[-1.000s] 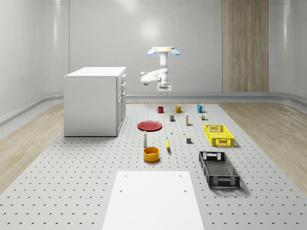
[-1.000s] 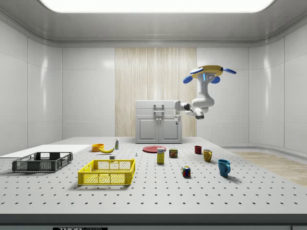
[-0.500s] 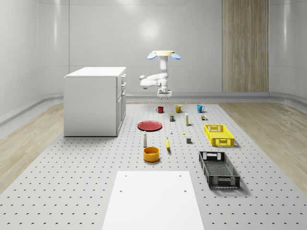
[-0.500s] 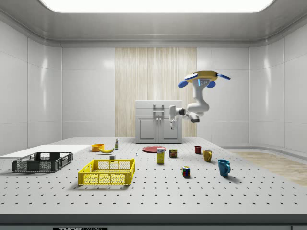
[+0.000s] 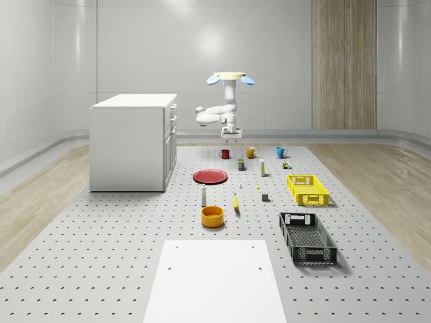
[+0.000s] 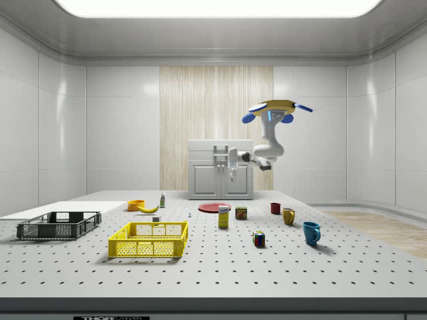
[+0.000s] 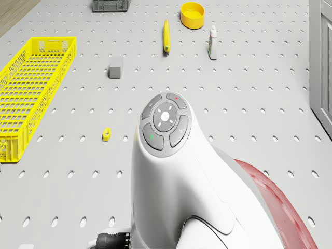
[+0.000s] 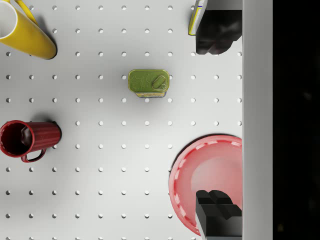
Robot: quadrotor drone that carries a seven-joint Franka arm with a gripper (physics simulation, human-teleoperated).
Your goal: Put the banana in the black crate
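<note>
The banana [image 5: 236,202] lies mid-floor beside the orange bowl [image 5: 212,216], well apart from the black crate [image 5: 307,237]. The pegboard floor [image 5: 101,256] carries two crates, three mugs and one red plate [image 5: 211,176]. The drone [image 5: 229,77] hovers near the floor's far edge, its fingers [image 8: 216,204] spread wide, empty, above the plate.

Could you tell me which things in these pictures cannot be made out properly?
- Black crate: cut off by the drone view's edge.
- Red plate: largely hidden behind the arm in the drone view.
- Yellow mug: cropped at the wrist view's edge.
- Small yellow piece: too small to identify.
</note>
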